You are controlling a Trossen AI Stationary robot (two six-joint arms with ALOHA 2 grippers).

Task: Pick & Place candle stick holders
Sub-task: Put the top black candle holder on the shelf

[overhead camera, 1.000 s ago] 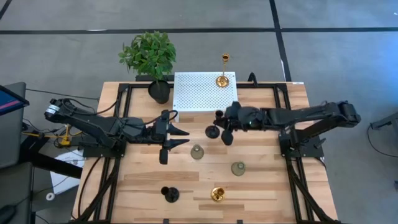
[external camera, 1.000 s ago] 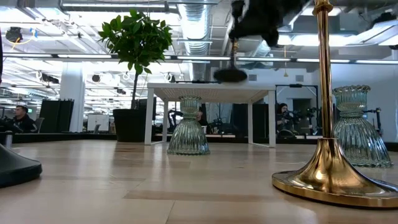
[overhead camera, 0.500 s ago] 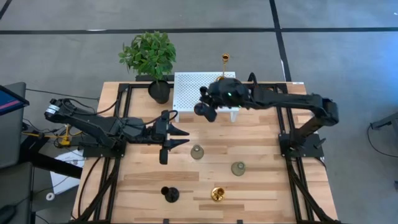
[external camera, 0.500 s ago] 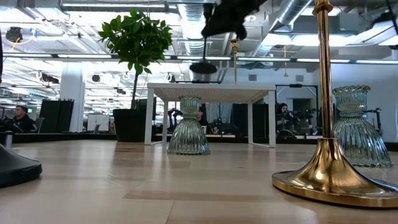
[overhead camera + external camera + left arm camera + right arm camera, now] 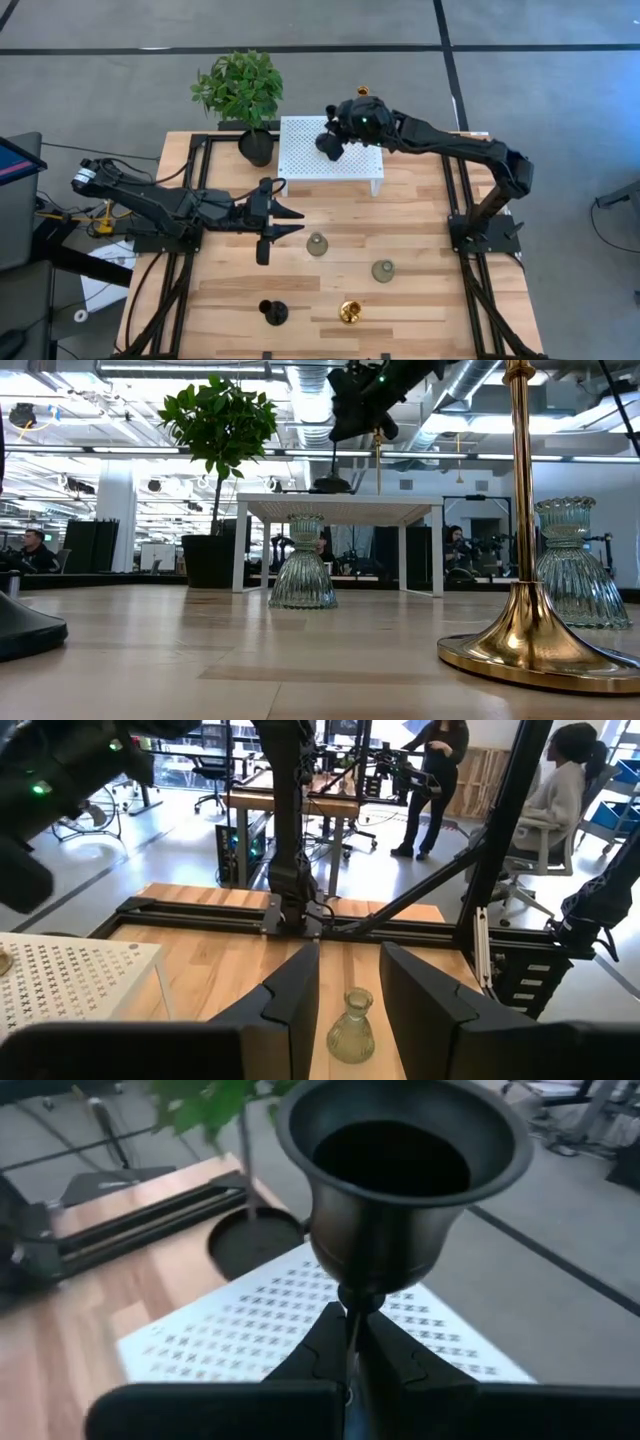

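While I hang over the white stand [image 5: 330, 150]:
Grip: my right pincer [image 5: 333, 140] clenched on black holder [image 5: 395, 1175].
Risk: bumping the gold holder [image 5: 363, 93] topples it.

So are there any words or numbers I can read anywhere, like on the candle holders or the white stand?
None: no words, labels, brand marks or numbers can be read in any view.
The perforated white stand carries only a pattern of small holes.
The black candle stick holder held by the right gripper is plain.
The gold candle stick holder and the grey-green glass holders are unmarked.
The plant pot shows no label.
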